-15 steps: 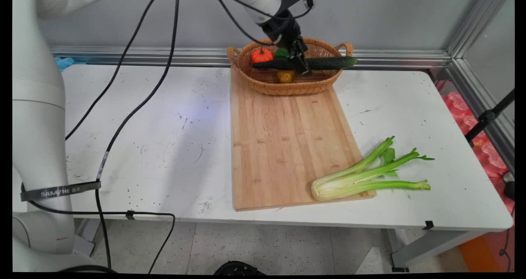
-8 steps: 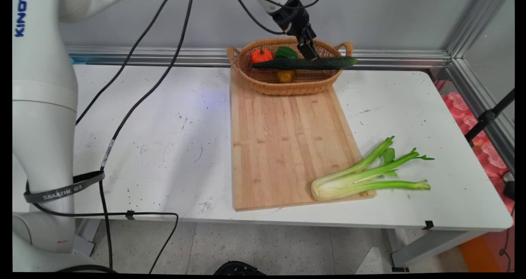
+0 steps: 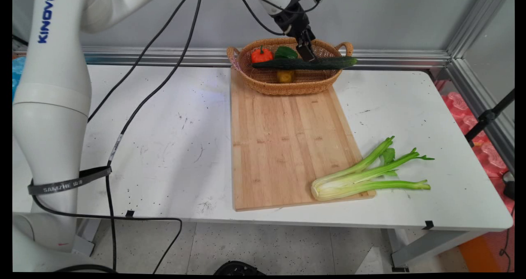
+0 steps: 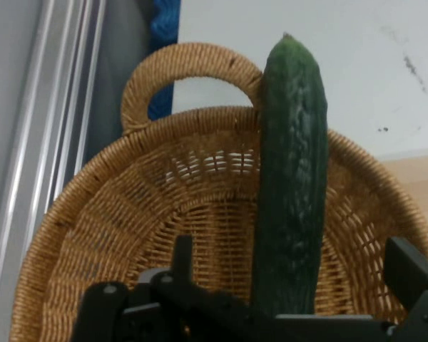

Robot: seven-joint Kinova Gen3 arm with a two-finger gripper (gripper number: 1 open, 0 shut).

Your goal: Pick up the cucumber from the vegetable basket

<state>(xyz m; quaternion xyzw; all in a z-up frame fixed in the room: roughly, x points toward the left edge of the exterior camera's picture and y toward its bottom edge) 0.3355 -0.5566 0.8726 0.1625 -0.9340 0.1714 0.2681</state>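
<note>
A long dark green cucumber [image 3: 304, 63] lies across the wicker basket [image 3: 287, 89] at the back of the table, its right end sticking out over the rim. My gripper [image 3: 308, 57] hangs just above the cucumber's middle, open and holding nothing. In the hand view the cucumber [image 4: 292, 178] runs up between the two spread fingers of the gripper [image 4: 294, 251], resting on the basket [image 4: 164, 214] near its handle. A red pepper [image 3: 261, 55], a green pepper [image 3: 285, 52] and a yellow pepper [image 3: 285, 76] also sit in the basket.
A wooden cutting board [image 3: 283, 143] stretches from the basket toward the table's near edge. A celery bunch [image 3: 361, 174] lies across its near right corner and onto the table. Black cables hang at the left.
The gripper has moved sideways over the basket and now stands just above the cucumber. The cucumber stays lying across the basket.
</note>
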